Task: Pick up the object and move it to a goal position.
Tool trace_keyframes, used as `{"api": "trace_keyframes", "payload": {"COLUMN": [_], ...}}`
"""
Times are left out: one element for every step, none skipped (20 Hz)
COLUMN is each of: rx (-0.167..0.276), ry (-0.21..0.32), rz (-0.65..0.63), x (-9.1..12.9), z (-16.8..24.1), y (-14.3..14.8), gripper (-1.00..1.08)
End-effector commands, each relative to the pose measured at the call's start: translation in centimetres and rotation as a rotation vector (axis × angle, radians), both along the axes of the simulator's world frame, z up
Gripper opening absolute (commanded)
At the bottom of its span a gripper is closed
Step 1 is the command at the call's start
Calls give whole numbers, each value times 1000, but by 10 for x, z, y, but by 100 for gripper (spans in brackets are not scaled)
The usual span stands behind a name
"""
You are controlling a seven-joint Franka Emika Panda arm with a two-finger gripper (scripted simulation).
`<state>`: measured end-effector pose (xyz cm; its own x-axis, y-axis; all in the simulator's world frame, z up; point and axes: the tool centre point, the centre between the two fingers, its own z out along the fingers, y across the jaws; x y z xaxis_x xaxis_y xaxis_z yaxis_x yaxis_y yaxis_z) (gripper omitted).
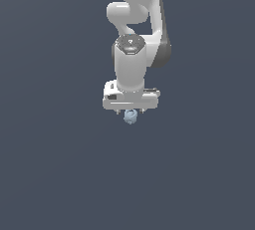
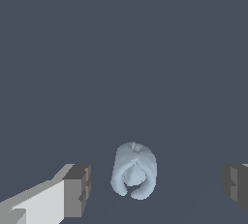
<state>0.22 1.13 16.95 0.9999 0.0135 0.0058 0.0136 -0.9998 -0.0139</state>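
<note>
Item: 1 object [image 2: 134,170], pale blue, lumpy, roundish; no marked long axis. Location: on the dark surface [image 2: 121,48], directly under the pincer [image 1: 130,110].

Pincer: fingers [image 2: 77,190] spread wide apart, nothing held. In the wrist view the object lies between the 2 fingers, clear of both and somewhat nearer 1.

Judgement: alignment looks about right; descent and closing remain.
</note>
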Motion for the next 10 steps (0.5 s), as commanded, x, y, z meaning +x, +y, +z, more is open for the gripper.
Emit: {"api": "trace_keyframes", "payload": {"rx": [0, 0, 0, 1, 1, 2, 3, 4, 4, 4], "ry": [0, 0, 1, 3, 5, 7, 10, 12, 14, 16], "rz": [0, -1, -2, -5, -9, -15, -21, -26, -30, -33], "x": [0, 0, 0, -1, -1, -2, -2, -3, -4, -4], "z": [0, 0, 0, 0, -1, -1, -1, -2, -2, -2], "y": [0, 0, 0, 0, 0, 0, 0, 0, 0, 0], "gripper": [100, 100, 100, 100, 100, 100, 100, 100, 100, 100]}}
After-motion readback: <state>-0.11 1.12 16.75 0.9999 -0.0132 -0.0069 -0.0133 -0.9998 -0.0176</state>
